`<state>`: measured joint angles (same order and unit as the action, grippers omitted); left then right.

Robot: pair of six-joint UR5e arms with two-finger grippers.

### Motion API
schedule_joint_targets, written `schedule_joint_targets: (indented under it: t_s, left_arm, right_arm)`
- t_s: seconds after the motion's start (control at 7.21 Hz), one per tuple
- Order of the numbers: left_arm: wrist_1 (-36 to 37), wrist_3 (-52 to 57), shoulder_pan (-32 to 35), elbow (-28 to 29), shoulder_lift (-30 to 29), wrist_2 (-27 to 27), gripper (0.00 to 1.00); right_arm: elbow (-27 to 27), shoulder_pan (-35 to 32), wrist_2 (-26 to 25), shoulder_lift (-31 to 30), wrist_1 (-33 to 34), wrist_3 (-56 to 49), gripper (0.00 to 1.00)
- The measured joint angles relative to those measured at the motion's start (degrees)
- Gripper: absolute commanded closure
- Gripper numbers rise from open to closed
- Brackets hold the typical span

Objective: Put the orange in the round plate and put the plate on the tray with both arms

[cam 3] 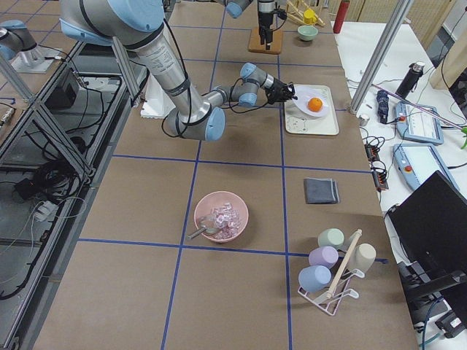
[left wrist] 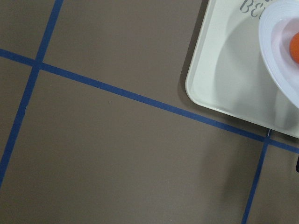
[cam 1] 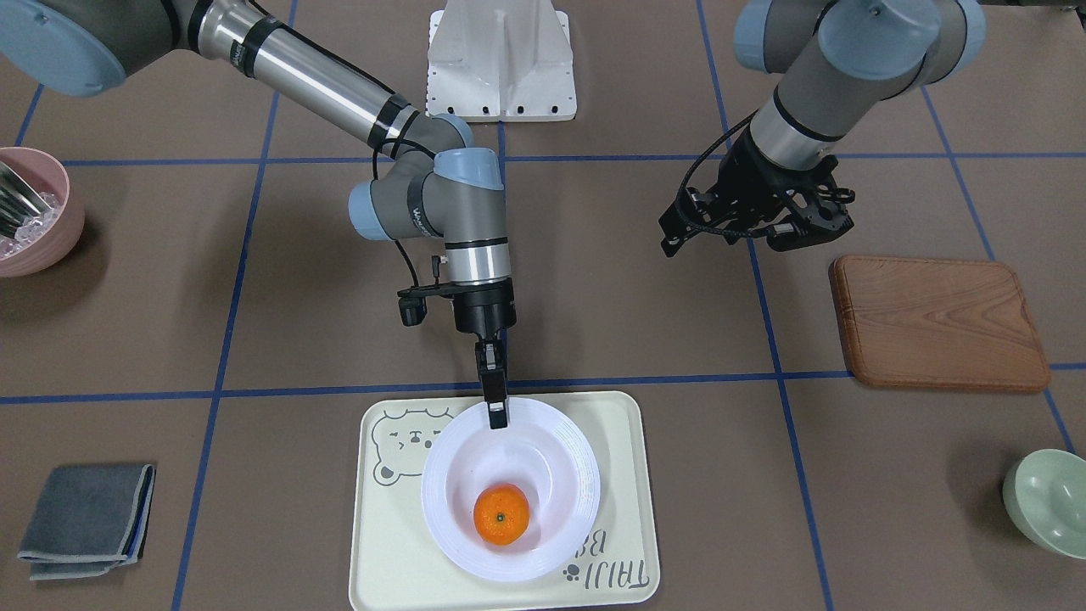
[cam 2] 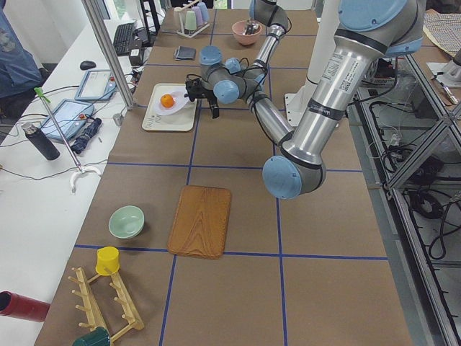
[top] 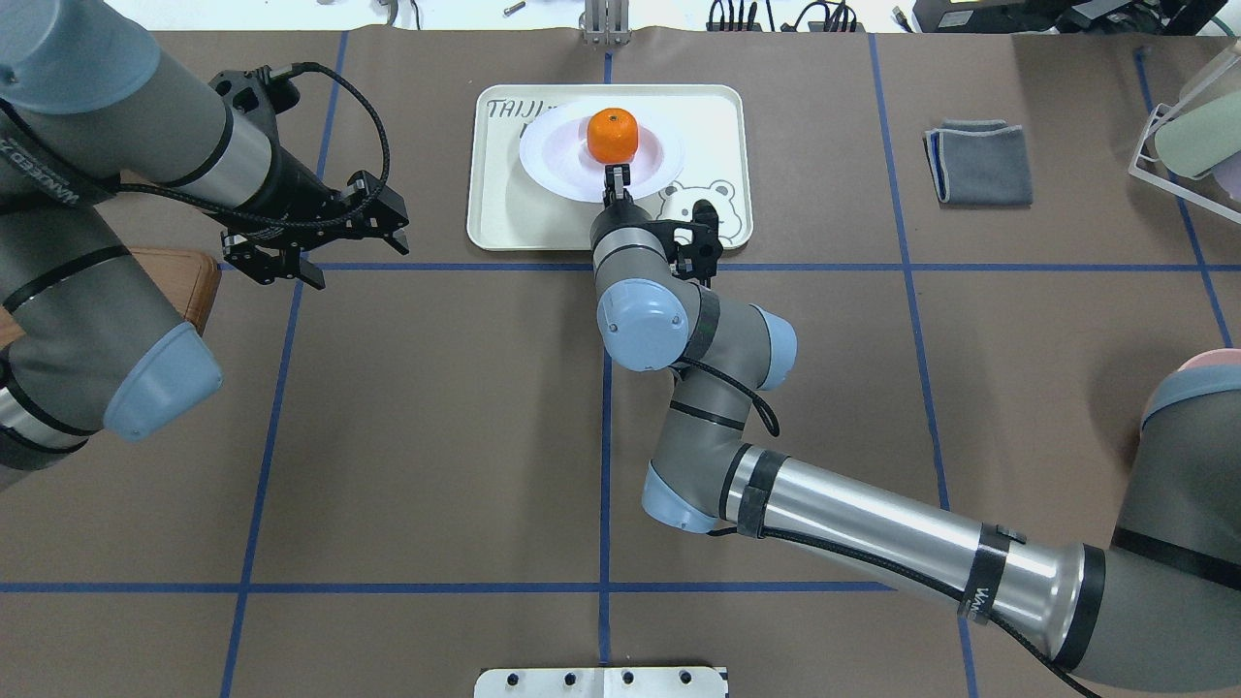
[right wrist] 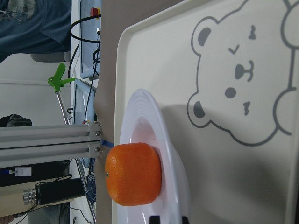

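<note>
The orange (cam 1: 501,514) lies in the white round plate (cam 1: 556,462), which sits over the cream tray (cam 1: 392,543) with the bear drawing. My right gripper (cam 1: 496,416) reaches down from the robot's side and is shut on the plate's near rim, as the right wrist view shows with the orange (right wrist: 134,174) just beyond the fingertips. The plate (right wrist: 172,154) casts a shadow on the tray (right wrist: 243,177); I cannot tell whether it rests flat. My left gripper (top: 339,252) hangs open and empty above the bare table, well left of the tray (top: 504,213).
A brown wooden board (cam 1: 937,322) lies beneath the left arm's side. A pale green bowl (cam 1: 1048,501), a pink bowl (cam 1: 30,212) with utensils and a folded grey cloth (cam 1: 89,518) sit near the table's edges. A white mount (cam 1: 501,59) stands at the robot's base.
</note>
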<state>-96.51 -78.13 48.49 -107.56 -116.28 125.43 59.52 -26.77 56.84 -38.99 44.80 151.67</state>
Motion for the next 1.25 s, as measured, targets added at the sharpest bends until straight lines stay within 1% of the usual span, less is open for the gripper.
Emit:
schedule_joint_targets:
  t_s: [0.28, 0.42, 0.69, 0.83, 1.11, 1.25]
  left_arm:
    - [-0.05, 0.0, -0.13, 0.12, -0.03, -0.1, 0.02]
    - [-0.09, 0.01, -0.18, 0.23, -0.03, -0.17, 0.02]
    - [-0.18, 0.06, -0.32, 0.54, -0.09, -0.31, 0.02]
    - [-0.25, 0.05, -0.34, 0.73, -0.13, -0.44, 0.02]
    - [-0.35, 0.96, -0.18, 0.85, 0.01, -0.6, 0.02]
    - [-0.33, 3.25, 0.17, 0.78, 0.55, -0.62, 0.02]
  right_arm:
    - [0.29, 0.07, 0.89, 0.13, 0.09, -0.31, 0.0]
    - [2.28, 0.24, 1.32, -0.69, 0.2, -0.88, 0.0]
    - [12.33, 0.92, 3.56, -6.63, 0.24, -3.43, 0.0]
    - [17.06, 0.96, 6.46, -9.88, -0.02, -5.82, 0.0]
    - [27.37, -0.59, 14.46, -17.89, -0.58, -17.15, 0.0]
    - [31.56, -2.68, 19.76, -21.87, -0.67, -23.6, 0.0]
